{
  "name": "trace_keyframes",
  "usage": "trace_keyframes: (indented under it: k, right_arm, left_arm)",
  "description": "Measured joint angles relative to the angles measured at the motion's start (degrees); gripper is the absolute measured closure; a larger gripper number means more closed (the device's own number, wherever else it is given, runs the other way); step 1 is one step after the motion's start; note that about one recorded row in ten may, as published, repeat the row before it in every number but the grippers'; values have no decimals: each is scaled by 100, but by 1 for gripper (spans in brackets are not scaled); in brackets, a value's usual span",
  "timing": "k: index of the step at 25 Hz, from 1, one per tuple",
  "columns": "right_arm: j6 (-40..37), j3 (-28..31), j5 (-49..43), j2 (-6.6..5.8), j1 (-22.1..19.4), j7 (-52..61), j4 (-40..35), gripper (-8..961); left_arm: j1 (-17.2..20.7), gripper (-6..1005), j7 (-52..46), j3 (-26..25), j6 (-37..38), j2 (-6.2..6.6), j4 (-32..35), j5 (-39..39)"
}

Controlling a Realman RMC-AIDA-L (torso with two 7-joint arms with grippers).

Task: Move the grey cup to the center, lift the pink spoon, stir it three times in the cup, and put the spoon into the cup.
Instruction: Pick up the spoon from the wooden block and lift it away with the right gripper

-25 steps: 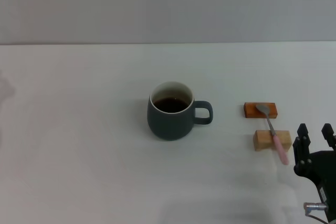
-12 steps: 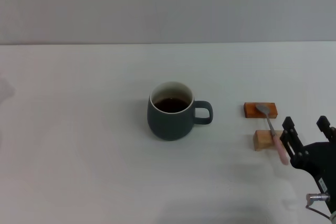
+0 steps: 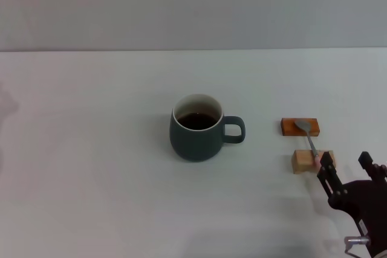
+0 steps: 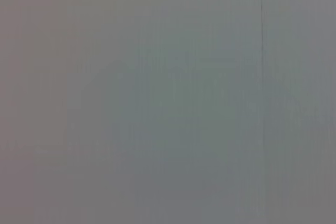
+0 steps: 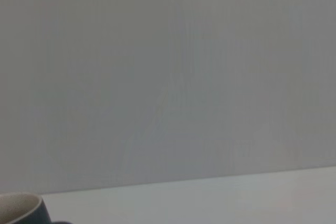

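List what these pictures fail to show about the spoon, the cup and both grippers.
- Pink spoon: head view, its handle end is hidden behind the right gripper; contact unclear.
- Grey cup: right wrist view, cut off by the edge, only its rim shows.
- Left gripper: in no view; the left wrist view shows only blank grey.

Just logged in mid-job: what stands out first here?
The grey cup with dark liquid stands mid-table, handle toward the robot's right. Right of it, the pink spoon lies across an orange block and a wooden block. The right pincer, open, sits at the spoon's handle end.
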Motion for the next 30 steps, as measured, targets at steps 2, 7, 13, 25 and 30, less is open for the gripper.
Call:
trace_keyframes:
  k: [2,7,13,25,30]
  right_arm:
    - [1,-4,2,56,15,41,-108,260]
    - [37,-49,34,88,66,129,-236,261]
    - [43,-97,38,185,121,163,-419,261]
    - [48,-191,42,218,244,392,-648,262]
    - [48,-200,42,217,285,463,-735,262]
  left_arm:
    - [0,1001,-16,-3,0,-3,0,2]
    - [10,1001,-24,-7,0,-5,8,5]
    - [10,1001,-23,0,4,-5,16,6]
    - [15,1001,-23,20,25,2,27,6]
    - [17,1001,-24,39,26,3,27,6]
